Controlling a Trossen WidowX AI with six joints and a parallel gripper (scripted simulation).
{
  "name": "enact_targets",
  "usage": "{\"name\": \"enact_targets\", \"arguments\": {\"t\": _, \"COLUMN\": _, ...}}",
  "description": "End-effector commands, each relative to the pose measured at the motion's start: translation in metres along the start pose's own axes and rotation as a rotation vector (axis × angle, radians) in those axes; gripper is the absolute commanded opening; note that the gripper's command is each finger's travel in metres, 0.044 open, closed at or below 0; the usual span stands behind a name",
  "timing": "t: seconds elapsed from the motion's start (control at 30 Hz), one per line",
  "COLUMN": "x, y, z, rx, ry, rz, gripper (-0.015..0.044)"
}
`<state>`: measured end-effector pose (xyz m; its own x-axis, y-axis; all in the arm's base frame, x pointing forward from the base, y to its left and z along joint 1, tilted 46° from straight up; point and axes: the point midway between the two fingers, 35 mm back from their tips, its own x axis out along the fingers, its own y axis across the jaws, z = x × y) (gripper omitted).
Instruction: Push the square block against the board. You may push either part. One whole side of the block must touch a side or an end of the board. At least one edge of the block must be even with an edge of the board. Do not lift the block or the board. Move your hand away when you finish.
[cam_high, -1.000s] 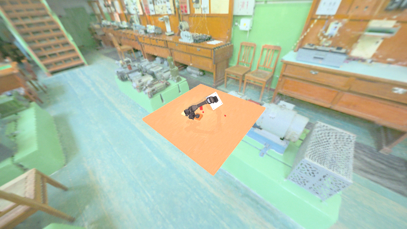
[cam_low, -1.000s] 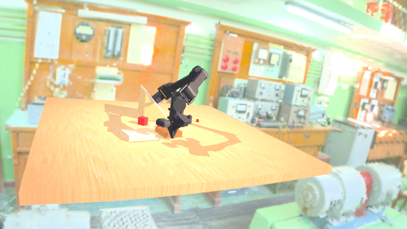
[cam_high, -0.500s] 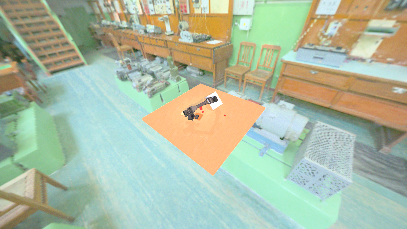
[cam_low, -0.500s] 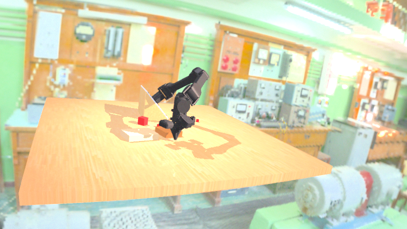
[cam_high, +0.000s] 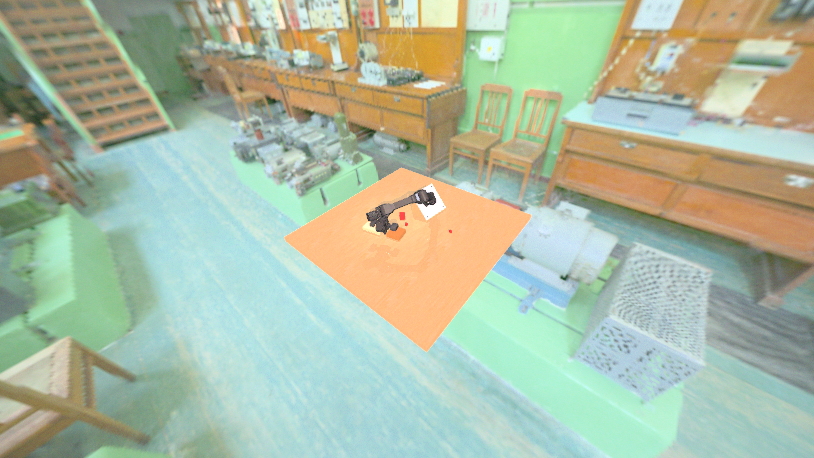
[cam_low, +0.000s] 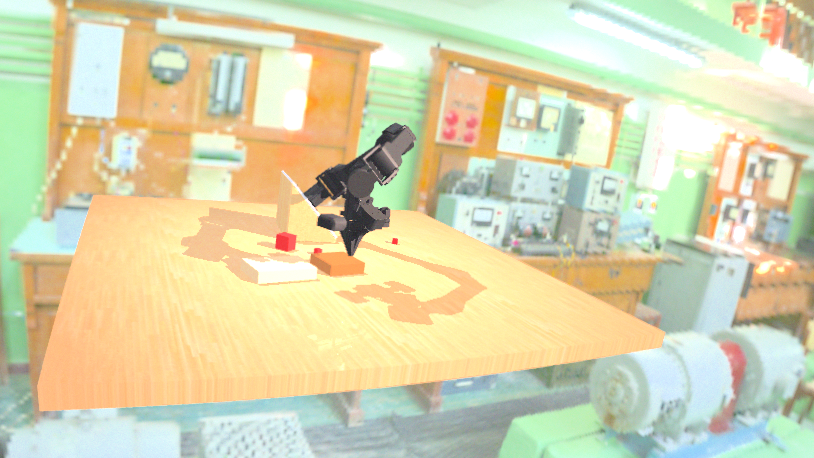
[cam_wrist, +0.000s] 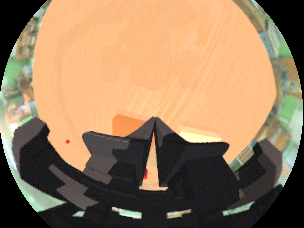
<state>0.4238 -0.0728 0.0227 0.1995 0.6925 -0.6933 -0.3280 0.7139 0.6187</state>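
Note:
The orange square block (cam_high: 396, 234) (cam_low: 339, 264) (cam_wrist: 126, 126) lies flat on the table. The cream board (cam_high: 371, 229) (cam_low: 280, 271) (cam_wrist: 199, 134) lies flat beside it, left of it in the exterior view. A narrow gap seems to show between them there; the arm hides part of this area in the top view. My gripper (cam_low: 351, 255) (cam_wrist: 155, 120) is shut and empty, pointing down. In the exterior view its tips overlap the rear top edge of the block; whether they touch it is not clear. In the wrist view the fingers hide parts of the block and board.
A red cube (cam_high: 402, 215) (cam_low: 285, 242) stands behind the board in the exterior view. A small red cube (cam_high: 406, 224) (cam_low: 317, 250) lies behind the block, and another (cam_high: 450, 231) (cam_low: 395, 241) lies farther off. A tilted white panel (cam_high: 433, 209) stands by the arm's base.

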Motion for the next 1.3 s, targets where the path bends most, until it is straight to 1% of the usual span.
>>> {"name": "enact_targets", "arguments": {"t": 0.0, "x": -0.004, "y": 0.004, "z": -0.038, "rx": 0.043, "ry": 0.012, "rz": -0.002, "gripper": 0.0}}
{"name": "enact_targets", "arguments": {"t": 0.37, "x": -0.002, "y": 0.046, "z": -0.15, "rx": 0.144, "ry": 0.027, "rz": 0.005, "gripper": 0.0}}
{"name": "enact_targets", "arguments": {"t": 0.43, "x": 0.0, "y": 0.053, "z": -0.164, "rx": 0.156, "ry": 0.029, "rz": 0.007, "gripper": 0.0}}
{"name": "enact_targets", "arguments": {"t": 0.7, "x": 0.003, "y": 0.054, "z": -0.165, "rx": 0.157, "ry": 0.029, "rz": 0.007, "gripper": 0.0}}
{"name": "enact_targets", "arguments": {"t": 0.87, "x": 0.053, "y": 0.054, "z": -0.167, "rx": 0.158, "ry": 0.028, "rz": 0.009, "gripper": 0.0}}
{"name": "enact_targets", "arguments": {"t": 1.27, "x": 0.055, "y": 0.054, "z": -0.164, "rx": 0.157, "ry": 0.027, "rz": 0.009, "gripper": 0.0}}
